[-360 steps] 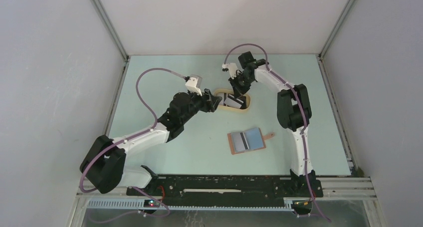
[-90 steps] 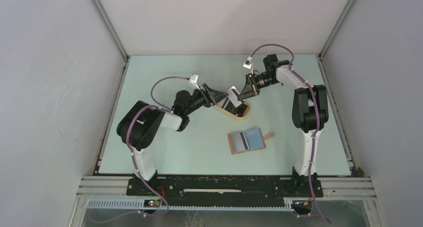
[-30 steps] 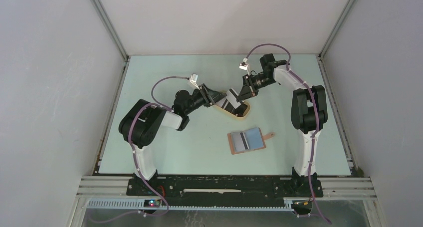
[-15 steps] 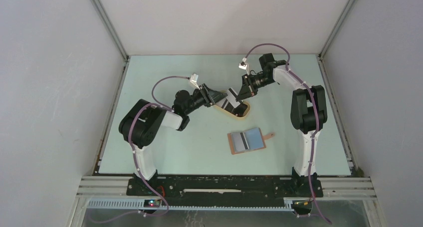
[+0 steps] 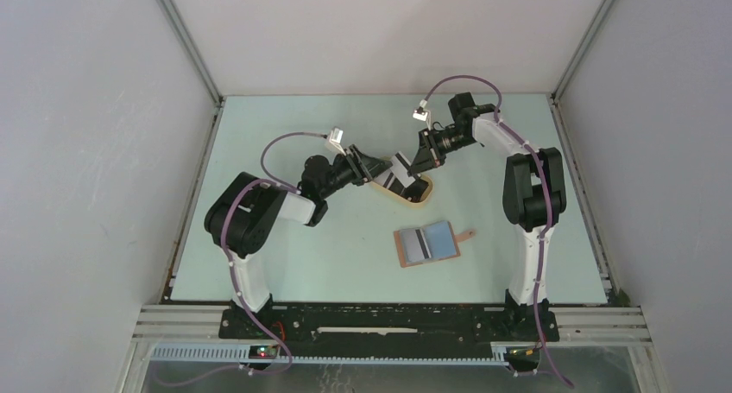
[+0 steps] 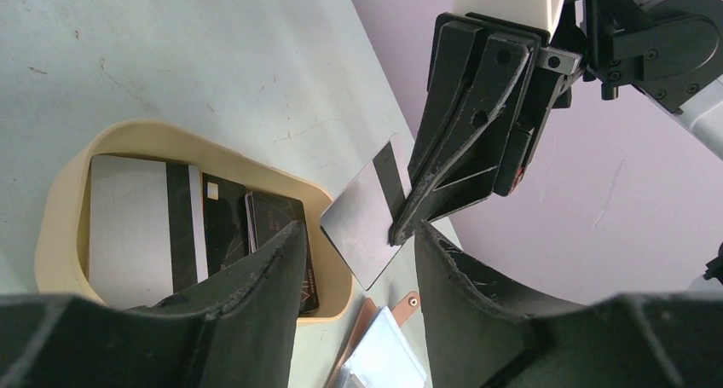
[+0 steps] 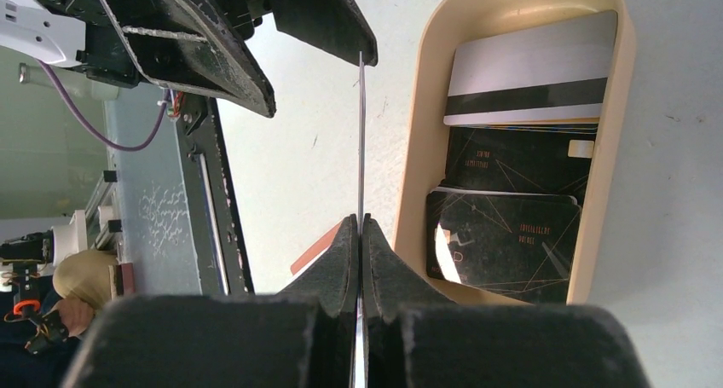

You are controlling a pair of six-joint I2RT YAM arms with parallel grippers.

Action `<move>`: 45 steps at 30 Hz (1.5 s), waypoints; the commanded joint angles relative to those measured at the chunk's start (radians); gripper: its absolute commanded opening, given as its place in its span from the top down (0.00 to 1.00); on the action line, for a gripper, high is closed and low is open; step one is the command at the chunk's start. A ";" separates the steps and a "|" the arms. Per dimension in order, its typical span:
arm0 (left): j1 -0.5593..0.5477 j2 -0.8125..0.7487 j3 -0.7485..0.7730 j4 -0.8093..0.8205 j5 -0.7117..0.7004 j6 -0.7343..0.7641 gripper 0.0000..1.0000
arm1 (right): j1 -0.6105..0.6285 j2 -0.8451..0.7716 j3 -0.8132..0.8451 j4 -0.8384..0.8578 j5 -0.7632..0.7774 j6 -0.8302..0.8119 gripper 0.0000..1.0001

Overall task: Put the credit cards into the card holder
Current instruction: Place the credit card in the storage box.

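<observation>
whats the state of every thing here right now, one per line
silver rectangular plastic card: in the air, pinched at one edge
right hand: shut on that card
left hand: open, fingers either side of card, not gripping
oval beige tray: holds one silver striped card, two black cards
reddish-brown leather wallet: lying open, one striped card tucked inside

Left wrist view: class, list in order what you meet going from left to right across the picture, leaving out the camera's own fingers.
tray rim → whitish striped card lying in the tray → black cards beside it → silver card held in the air → right hand pinching it
</observation>
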 commanded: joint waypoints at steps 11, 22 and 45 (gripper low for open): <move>0.004 -0.046 0.025 0.030 -0.010 0.030 0.46 | 0.009 -0.006 0.024 -0.010 -0.006 -0.019 1.00; 0.004 -0.049 0.012 0.070 -0.004 0.025 0.48 | 0.011 -0.002 0.025 -0.007 0.014 -0.014 1.00; 0.008 -0.045 0.011 0.054 -0.022 0.021 0.47 | 0.008 -0.007 0.024 -0.010 -0.008 -0.018 1.00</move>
